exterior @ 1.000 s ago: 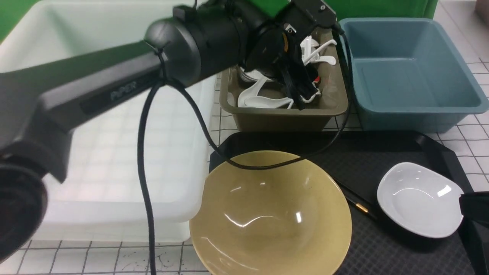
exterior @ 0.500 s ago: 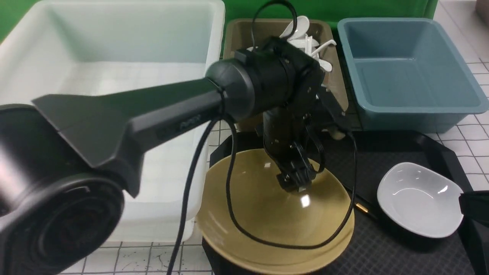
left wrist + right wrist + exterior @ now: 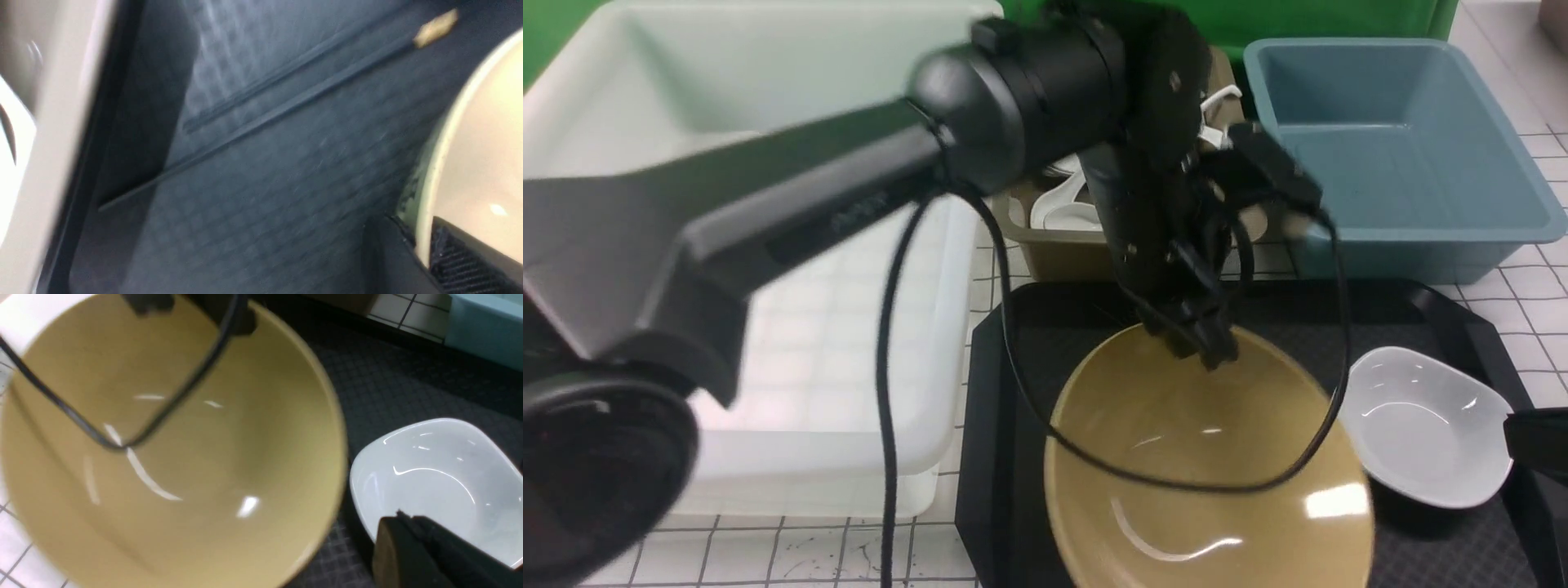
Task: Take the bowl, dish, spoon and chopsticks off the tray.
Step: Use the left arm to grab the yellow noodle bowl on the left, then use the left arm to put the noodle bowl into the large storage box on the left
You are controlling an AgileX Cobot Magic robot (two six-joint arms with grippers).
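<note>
One big black tray (image 3: 1005, 392) on the desk has the yellow bowl (image 3: 1201, 457) held up over its near middle, and the left pincer (image 3: 1205, 347) is clamped shut on the bowl's far rim, so the bowl-clearing step looks to be in hand. Next move likely calls for carrying the lifted bowl away from the tray without knocking the white dish (image 3: 1421, 425) just beside its right rim. Chopsticks (image 3: 286, 108) lie flat on the tray beside the bowl; the right pincer (image 3: 1523, 437) is closed, apparently empty, by the dish; no spoon seen on the tray.

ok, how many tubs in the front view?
3: a white tub at left, an olive tub in the middle, partly blocked by the left arm, a blue tub at right.
</note>
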